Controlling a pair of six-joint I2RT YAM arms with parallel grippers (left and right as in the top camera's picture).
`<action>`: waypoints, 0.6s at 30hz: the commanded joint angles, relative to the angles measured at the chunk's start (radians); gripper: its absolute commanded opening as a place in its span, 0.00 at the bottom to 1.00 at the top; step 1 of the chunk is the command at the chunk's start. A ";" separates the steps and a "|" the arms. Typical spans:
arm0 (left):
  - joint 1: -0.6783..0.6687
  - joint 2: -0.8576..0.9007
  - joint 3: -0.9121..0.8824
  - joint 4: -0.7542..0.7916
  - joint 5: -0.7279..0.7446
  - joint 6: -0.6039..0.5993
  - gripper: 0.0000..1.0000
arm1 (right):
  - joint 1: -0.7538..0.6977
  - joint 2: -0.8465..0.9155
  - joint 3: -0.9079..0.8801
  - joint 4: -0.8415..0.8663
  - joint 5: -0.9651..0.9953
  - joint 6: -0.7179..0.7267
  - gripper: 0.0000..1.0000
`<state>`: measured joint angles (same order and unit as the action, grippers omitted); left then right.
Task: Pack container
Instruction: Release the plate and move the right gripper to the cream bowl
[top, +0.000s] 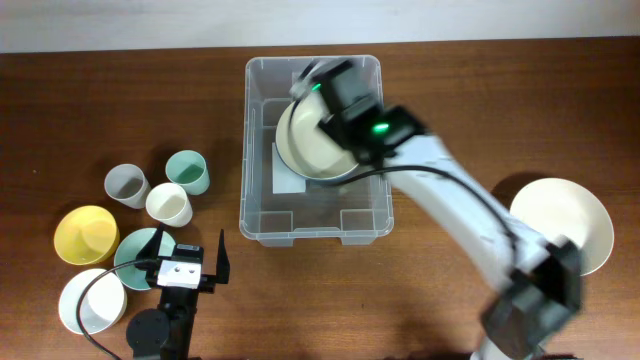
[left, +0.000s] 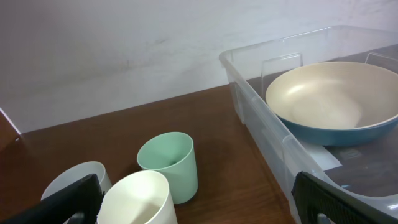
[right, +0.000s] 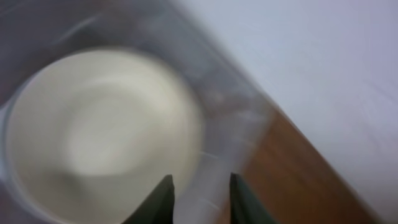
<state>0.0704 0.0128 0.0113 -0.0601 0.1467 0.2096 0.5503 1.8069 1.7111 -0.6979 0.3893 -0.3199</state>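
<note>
The container (top: 245, 150), a large clear plastic bin, stands at the back middle of the table. A bowl (top: 315, 140), cream inside and blue outside, lies in it, slightly tilted. The bowl (left: 329, 93) and the container's near wall (left: 249, 87) also show in the left wrist view. My right gripper (top: 312, 82) hovers over the container's far side. In the blurred right wrist view its fingers (right: 199, 193) are apart and empty, with the bowl (right: 99, 124) to their left and the container's wall (right: 236, 118) ahead. My left gripper (top: 185, 262) is open and empty, raised at the front left.
Left of the container stand a grey cup (top: 127, 185), a green cup (top: 187, 172) and a cream cup (top: 168, 204). A yellow bowl (top: 86, 235), a teal bowl (top: 135, 250) and a white bowl (top: 92, 300) lie nearer. A big white bowl (top: 562, 225) sits right.
</note>
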 joint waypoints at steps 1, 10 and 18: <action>-0.002 -0.007 -0.002 -0.005 0.015 0.012 0.99 | -0.154 -0.150 0.038 -0.064 0.190 0.361 0.38; -0.002 -0.007 -0.002 -0.005 0.014 0.012 0.99 | -0.621 -0.147 0.010 -0.421 -0.023 0.808 0.47; -0.002 -0.007 -0.002 -0.005 0.015 0.012 0.99 | -0.805 -0.042 -0.117 -0.413 -0.159 0.808 0.61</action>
<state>0.0704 0.0128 0.0113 -0.0601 0.1471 0.2096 -0.2146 1.7149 1.6432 -1.1164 0.3107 0.4461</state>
